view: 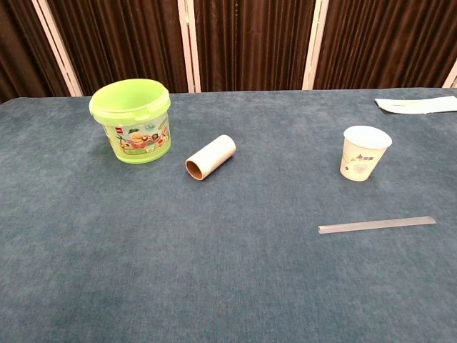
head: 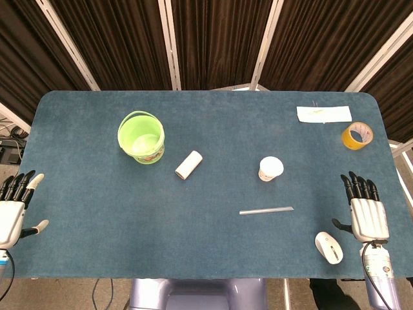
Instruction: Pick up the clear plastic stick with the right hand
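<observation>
Presently no approach has begun: right hand (head: 368, 216) rests empty, fingers spread, with the clear stick (head: 266, 210) lying flat, well inward; reach required.

You see a teal-blue tablecloth (head: 213, 245), a lime-green bucket (view: 132, 120) with a printed label, a white paper cup (view: 364, 152) with small prints, a yellow tape roll (head: 357, 135), and black-fingered white hands.

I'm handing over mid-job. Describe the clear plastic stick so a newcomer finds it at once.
On the blue table, look at the near right part, in front of the white paper cup and left of the right hand. The clear plastic stick lies flat there, untouched. It is the only long, thin, see-through strip; its neighbours are solid and rounded.
</observation>
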You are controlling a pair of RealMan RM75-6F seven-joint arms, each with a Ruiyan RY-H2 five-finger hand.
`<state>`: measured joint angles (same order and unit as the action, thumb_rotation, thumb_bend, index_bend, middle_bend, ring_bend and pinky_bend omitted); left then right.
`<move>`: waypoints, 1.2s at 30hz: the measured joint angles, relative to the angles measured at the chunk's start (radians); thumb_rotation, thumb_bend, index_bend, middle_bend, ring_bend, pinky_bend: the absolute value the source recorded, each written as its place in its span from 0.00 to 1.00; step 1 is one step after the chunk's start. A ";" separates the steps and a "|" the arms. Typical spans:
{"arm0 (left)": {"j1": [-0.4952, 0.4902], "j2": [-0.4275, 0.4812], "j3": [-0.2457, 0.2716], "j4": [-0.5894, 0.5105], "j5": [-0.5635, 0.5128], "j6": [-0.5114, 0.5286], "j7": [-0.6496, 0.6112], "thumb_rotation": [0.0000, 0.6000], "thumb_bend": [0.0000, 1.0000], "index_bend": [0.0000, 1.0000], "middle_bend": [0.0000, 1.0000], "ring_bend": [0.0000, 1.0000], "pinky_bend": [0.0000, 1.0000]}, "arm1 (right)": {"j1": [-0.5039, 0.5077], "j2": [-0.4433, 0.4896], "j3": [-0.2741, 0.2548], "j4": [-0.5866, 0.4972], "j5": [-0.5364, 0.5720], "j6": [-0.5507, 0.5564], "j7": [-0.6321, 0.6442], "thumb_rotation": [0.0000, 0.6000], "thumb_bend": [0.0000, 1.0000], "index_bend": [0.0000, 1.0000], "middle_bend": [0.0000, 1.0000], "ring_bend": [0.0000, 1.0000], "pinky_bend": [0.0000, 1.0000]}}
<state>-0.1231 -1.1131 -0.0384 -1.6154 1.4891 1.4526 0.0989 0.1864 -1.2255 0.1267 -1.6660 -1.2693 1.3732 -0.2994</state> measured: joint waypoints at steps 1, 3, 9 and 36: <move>0.000 0.000 0.000 0.000 0.000 0.000 0.000 1.00 0.12 0.00 0.00 0.00 0.00 | 0.000 0.000 0.000 0.000 0.000 0.000 0.000 1.00 0.13 0.00 0.00 0.00 0.00; 0.000 0.000 0.000 -0.001 0.000 0.000 0.000 1.00 0.12 0.00 0.00 0.00 0.00 | 0.000 0.000 0.000 0.000 0.001 0.000 0.000 1.00 0.13 0.00 0.00 0.00 0.00; 0.000 0.000 0.000 -0.001 0.000 0.000 0.001 1.00 0.12 0.00 0.00 0.00 0.00 | -0.001 0.001 0.000 -0.002 0.002 0.001 0.001 1.00 0.12 0.00 0.00 0.00 0.00; 0.003 -0.002 0.000 -0.001 -0.001 0.005 0.007 1.00 0.12 0.00 0.00 0.00 0.00 | 0.004 0.001 -0.005 -0.011 -0.018 -0.006 0.016 1.00 0.12 0.06 0.02 0.00 0.00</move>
<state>-0.1202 -1.1153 -0.0385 -1.6162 1.4880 1.4580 0.1063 0.1902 -1.2248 0.1218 -1.6773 -1.2870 1.3668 -0.2832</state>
